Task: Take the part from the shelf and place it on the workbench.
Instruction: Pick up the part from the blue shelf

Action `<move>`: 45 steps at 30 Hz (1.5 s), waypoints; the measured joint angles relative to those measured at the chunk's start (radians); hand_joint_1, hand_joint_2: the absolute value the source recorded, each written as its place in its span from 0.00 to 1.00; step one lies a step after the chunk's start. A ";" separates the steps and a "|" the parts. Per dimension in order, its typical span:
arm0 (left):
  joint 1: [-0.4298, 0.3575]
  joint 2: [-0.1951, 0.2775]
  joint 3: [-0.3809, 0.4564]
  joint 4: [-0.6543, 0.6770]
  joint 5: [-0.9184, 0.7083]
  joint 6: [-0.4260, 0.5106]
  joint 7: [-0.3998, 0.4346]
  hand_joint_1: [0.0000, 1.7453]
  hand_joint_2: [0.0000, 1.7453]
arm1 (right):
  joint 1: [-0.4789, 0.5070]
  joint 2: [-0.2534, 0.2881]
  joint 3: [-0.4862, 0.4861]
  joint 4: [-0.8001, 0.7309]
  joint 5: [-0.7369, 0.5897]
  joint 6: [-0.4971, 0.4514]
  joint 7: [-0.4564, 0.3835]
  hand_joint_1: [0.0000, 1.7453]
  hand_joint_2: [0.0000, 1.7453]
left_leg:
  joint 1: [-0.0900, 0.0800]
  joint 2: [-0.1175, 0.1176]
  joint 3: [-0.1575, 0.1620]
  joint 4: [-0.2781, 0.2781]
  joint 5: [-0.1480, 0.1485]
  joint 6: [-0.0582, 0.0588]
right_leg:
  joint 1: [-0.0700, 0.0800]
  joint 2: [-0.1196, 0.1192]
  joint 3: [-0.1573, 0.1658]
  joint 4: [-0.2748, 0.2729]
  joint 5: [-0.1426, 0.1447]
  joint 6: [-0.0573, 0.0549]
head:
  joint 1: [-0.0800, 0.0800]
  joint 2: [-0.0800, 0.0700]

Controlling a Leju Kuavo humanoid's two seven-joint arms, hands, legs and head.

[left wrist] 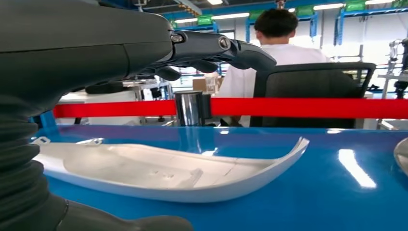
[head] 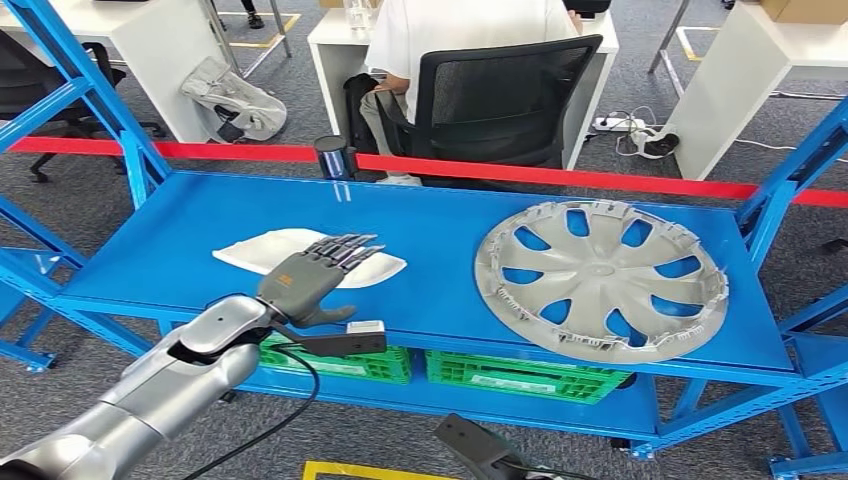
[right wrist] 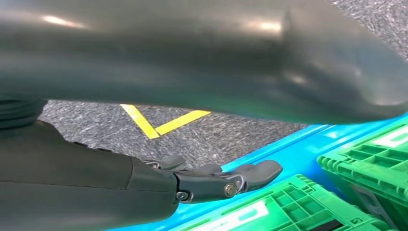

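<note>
Your left hand (head: 312, 278) sits at lower left of the head view, fingers stretched flat and apart above the white part (head: 262, 250), holding nothing. That shallow curved shell lies on the blue shelf (head: 430, 230); close too early and you could skid it away. Your right hand (right wrist: 211, 180) hangs empty, fingers loosely extended, near the green crates (right wrist: 308, 202).

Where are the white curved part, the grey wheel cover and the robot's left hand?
white curved part (left wrist: 159, 175), left wrist view, on its hollow inner face.
grey wheel cover (head: 600, 275), head view, on its central hub.
left hand (head: 315, 275), head view, on the back of the hand, above the part.
</note>
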 joint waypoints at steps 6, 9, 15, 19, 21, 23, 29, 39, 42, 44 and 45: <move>0.000 -0.007 0.000 0.030 0.000 -0.008 0.014 0.00 1.00 | 0.001 0.000 0.000 0.000 0.007 -0.006 0.002 0.00 0.00 | 0.000 0.000 0.000 0.000 0.000 0.000 | 0.000 0.000 0.000 0.000 0.000 0.000 | 0.000 0.000; -0.001 -0.010 0.000 0.041 0.000 -0.010 0.017 0.00 1.00 | 0.001 0.000 0.000 0.000 0.008 -0.010 0.006 0.00 0.00 | 0.000 0.000 0.000 0.000 0.000 0.000 | 0.000 0.000 0.000 0.000 0.000 0.000 | 0.000 0.000; -0.002 -0.022 0.005 0.062 0.005 -0.009 0.031 0.00 1.00 | 0.002 0.000 -0.001 0.000 0.009 -0.018 0.015 0.00 0.00 | 0.000 0.000 0.000 0.000 0.000 0.000 | 0.000 0.000 0.000 0.000 0.000 0.000 | 0.000 0.000; -0.003 -0.030 0.019 0.073 0.013 0.001 0.034 0.00 1.00 | 0.003 0.000 -0.001 -0.001 0.012 -0.019 0.016 0.00 0.00 | 0.000 0.000 0.000 0.000 0.000 0.000 | 0.000 0.000 0.000 0.000 0.000 0.000 | 0.000 0.000; -0.003 -0.033 0.023 0.077 0.013 0.002 0.034 0.00 1.00 | 0.004 0.000 -0.001 -0.001 0.013 -0.019 0.016 0.00 0.00 | 0.000 0.000 0.000 0.000 0.000 0.000 | 0.000 0.000 0.000 0.000 0.000 0.000 | 0.000 0.000; -0.004 -0.035 0.025 0.080 0.013 0.002 0.034 0.00 1.00 | 0.004 -0.001 -0.001 -0.001 0.015 -0.019 0.016 0.00 0.00 | 0.000 0.000 0.000 0.000 0.000 0.000 | 0.000 0.000 0.000 0.000 0.000 0.000 | 0.000 0.000; -0.004 -0.039 0.035 0.084 0.014 0.008 0.034 0.00 1.00 | 0.004 -0.001 -0.001 -0.001 0.017 -0.019 0.017 0.00 0.00 | 0.000 0.000 0.000 0.000 0.000 0.000 | 0.000 0.000 0.000 0.000 0.000 0.000 | 0.000 0.000; -0.011 -0.052 0.062 0.084 0.024 0.012 0.034 0.00 1.00 | 0.004 -0.002 -0.002 -0.002 0.029 -0.016 0.024 0.00 0.00 | 0.000 0.000 0.000 0.000 0.000 0.000 | 0.000 0.000 0.000 0.000 0.000 0.000 | 0.000 0.000; -0.014 -0.056 0.068 0.086 0.027 0.008 0.034 0.00 1.00 | 0.004 -0.002 -0.002 -0.002 0.033 -0.016 0.026 0.00 0.00 | 0.000 0.000 0.000 0.000 0.000 0.000 | 0.000 0.000 0.000 0.000 0.000 0.000 | 0.000 0.000; -0.018 -0.058 0.071 0.090 0.032 0.004 0.034 0.00 1.00 | 0.004 -0.002 -0.002 -0.002 0.037 -0.016 0.028 0.00 0.00 | 0.000 0.000 0.000 0.000 0.000 0.000 | 0.000 0.000 0.000 0.000 0.000 0.000 | 0.000 0.000; -0.020 -0.059 0.073 0.093 0.034 0.003 0.034 0.00 1.00 | 0.003 -0.002 -0.002 -0.002 0.039 -0.015 0.029 0.00 0.00 | 0.000 0.000 0.000 0.000 0.000 0.000 | 0.000 0.000 0.000 0.000 0.000 0.000 | 0.000 0.000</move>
